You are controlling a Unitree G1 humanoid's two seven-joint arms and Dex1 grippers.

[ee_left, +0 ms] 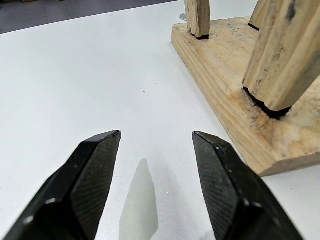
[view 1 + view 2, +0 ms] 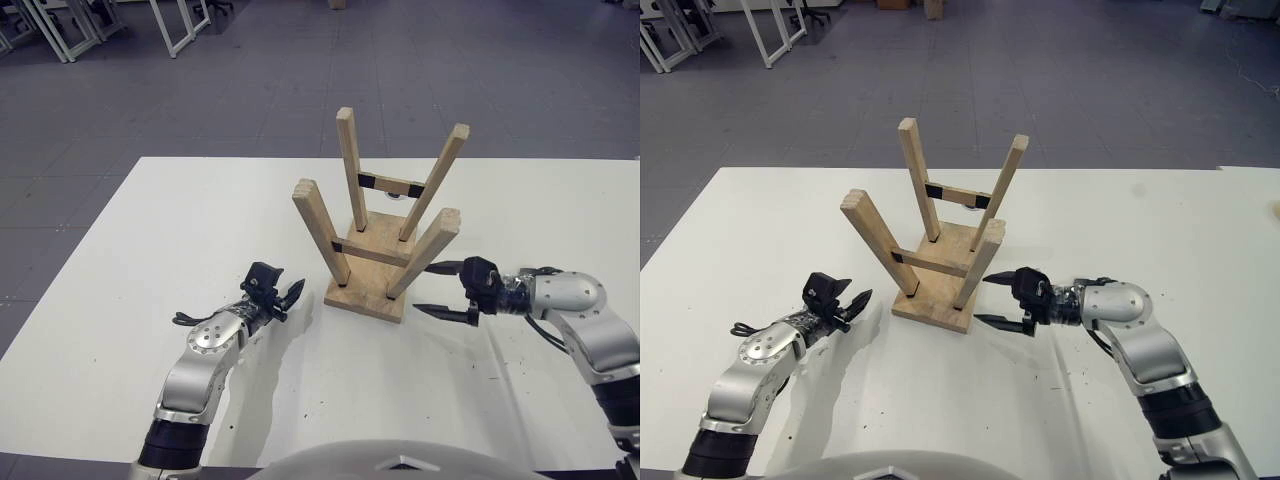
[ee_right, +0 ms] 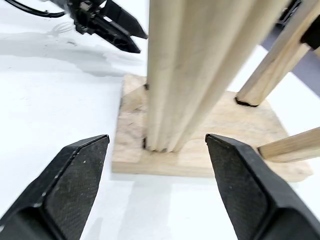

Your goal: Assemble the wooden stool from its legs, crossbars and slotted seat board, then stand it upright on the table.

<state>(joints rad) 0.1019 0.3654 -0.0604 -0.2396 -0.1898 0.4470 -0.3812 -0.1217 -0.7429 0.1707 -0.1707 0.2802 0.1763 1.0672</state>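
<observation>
The wooden stool stands upside down on the white table [image 2: 150, 250], its seat board [image 2: 365, 297] flat on the surface and its legs [image 2: 320, 230] pointing up and splaying outward. Two crossbars [image 2: 375, 253] join the leg pairs. My left gripper [image 2: 293, 293] lies low on the table just left of the seat board, open and holding nothing, with its fingertips aimed at the board's edge [image 1: 225, 65]. My right gripper [image 2: 425, 288] is open at the board's right side. Its fingers point at the nearest leg [image 3: 190, 65] without touching it.
A small grey round piece [image 1: 182, 16] lies on the table just behind the stool. Bare table spreads to the left, right and front of the stool. White table frames [image 2: 60, 25] stand on the floor far behind.
</observation>
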